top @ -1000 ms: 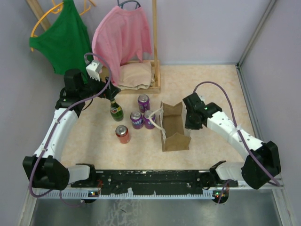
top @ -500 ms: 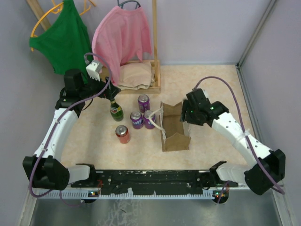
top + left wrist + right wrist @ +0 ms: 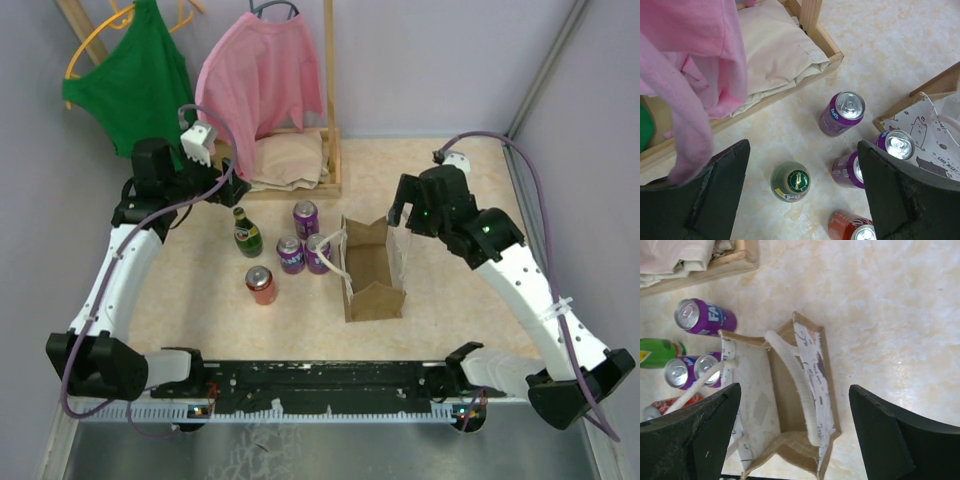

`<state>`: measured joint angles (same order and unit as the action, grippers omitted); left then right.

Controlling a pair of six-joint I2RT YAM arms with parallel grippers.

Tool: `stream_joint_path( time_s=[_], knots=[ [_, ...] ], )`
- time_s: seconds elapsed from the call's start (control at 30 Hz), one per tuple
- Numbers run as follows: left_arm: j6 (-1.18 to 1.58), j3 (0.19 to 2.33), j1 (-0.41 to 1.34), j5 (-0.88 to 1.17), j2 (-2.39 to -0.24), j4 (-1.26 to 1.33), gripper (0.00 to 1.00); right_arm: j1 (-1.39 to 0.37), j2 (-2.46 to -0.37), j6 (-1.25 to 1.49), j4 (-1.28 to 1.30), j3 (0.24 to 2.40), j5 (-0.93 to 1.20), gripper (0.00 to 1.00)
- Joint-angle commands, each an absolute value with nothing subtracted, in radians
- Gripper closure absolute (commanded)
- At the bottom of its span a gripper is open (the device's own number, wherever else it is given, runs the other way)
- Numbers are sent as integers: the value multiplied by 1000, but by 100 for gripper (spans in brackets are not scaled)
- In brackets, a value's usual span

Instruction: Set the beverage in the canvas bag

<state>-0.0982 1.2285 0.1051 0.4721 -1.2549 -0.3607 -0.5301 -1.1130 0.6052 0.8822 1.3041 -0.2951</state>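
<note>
Tan canvas, upright and with its mouth open, the bag (image 3: pixel 375 298) stands in the middle of the table (image 3: pixel 480 149), just right of the drinks. The right wrist view looks straight into it. Only one pale handle (image 3: pixel 797 377) lies across the inside, so no drink is in it yet and the task seems to be at its beginning. No drink is held either. The left gripper (image 3: pixel 802 150) hangs above the bottle (image 3: pixel 246 235) at the far left, its fingers spread wide and touching nothing. This suggests the bottle is the drink to be taken first. The right gripper (image 3: pixel 794 389) hovers over the bag, also spread wide and empty. What is left is the whole work: to grasp a drink, carry it right, and lower it into the bag. The drinks are five in all. There are three purple cans (image 3: pixel 305 217), two of them close together with one just beside the bag's left wall and the third a little farther. One red can (image 3: pixel 261 285) stands nearest, and there is one green bottle. There is one bag, and it has two handles.
</note>
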Motion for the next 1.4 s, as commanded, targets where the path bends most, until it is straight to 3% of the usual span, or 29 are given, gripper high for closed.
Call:
stream_joint_path(
  time_s=[0.0,0.2,0.57,1.37],
  knots=[
    [-189,1313,112,536,-1281,-451,7,-515,-1065,534,884,1338,-402,4],
    [-267,1517,159,580,-1451,-588,10,-346,-1096,488,866,1373,-275,1],
    [-415,1780,357,432,-1778,-725,11,-323,-1186,501,946,1466,-294,1],
    [-408,1746,440,429,-1975,-677,12,-321,-1092,557,983,1358,-296,1]
  ],
)
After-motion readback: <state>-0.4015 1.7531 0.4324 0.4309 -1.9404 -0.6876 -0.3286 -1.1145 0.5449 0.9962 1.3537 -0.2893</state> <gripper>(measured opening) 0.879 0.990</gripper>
